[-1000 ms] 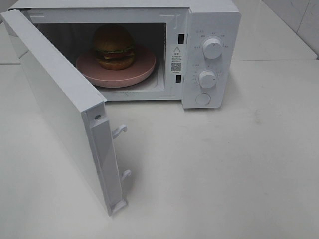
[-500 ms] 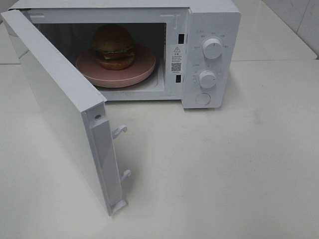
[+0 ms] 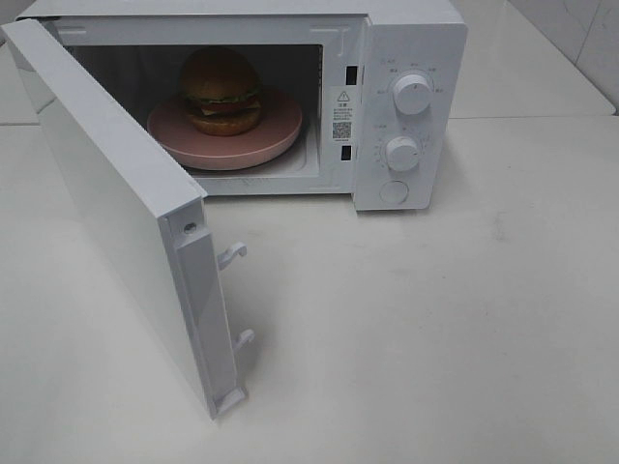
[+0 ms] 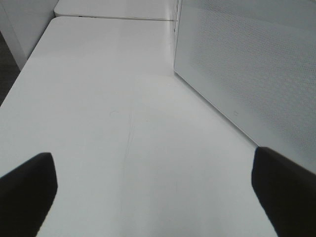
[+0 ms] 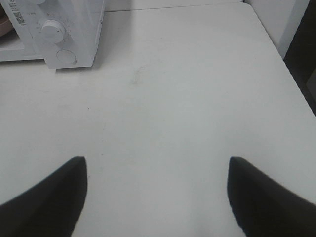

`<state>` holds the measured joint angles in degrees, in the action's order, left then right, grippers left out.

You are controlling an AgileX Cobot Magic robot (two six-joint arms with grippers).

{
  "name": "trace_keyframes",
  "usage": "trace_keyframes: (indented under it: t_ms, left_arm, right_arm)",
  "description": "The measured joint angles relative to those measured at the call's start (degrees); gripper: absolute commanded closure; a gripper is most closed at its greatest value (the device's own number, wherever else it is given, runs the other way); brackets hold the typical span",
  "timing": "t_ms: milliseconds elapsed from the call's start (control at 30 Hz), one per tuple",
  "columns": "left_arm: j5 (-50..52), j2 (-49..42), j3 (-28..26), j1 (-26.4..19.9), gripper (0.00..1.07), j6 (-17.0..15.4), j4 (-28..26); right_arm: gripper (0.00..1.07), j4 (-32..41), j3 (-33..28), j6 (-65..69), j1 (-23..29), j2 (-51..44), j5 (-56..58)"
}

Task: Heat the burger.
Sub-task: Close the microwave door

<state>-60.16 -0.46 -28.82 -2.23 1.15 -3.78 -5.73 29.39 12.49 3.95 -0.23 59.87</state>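
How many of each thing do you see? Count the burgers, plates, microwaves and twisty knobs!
burger: 1
pink plate: 1
microwave: 1
knobs: 2, upper knob and lower knob
Total: 5

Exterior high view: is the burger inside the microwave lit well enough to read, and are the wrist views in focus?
Exterior high: the cavity is shadowed, yet the burger shows its layers clearly on the pink plate; no glare. Left wrist: the left fingers are featureless dark blurs, while the door mesh behind is resolved. Right wrist: the right fingers are equally dark and soft, and the table is evenly lit.
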Motion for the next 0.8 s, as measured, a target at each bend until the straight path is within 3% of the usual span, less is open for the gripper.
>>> trace_keyframes:
  t_ms: [467, 733, 800]
  left_arm:
    - [1.8, 0.5, -1.3, 0.0, 0.09, -0.1, -2.5]
    - [8.5, 8.2, -1.4, 0.0, 0.19, -0.1, -2.5]
    - [13.3, 14.2, -1.4, 0.0, 0.27, -0.1, -2.5]
  right_arm:
    - [0.32, 0.0, 0.0, 0.0, 0.0, 0.0, 0.0]
    - [0.32, 0.0, 0.0, 0.0, 0.0, 0.0, 0.0]
    - [0.32, 0.0, 0.0, 0.0, 0.0, 0.0, 0.0]
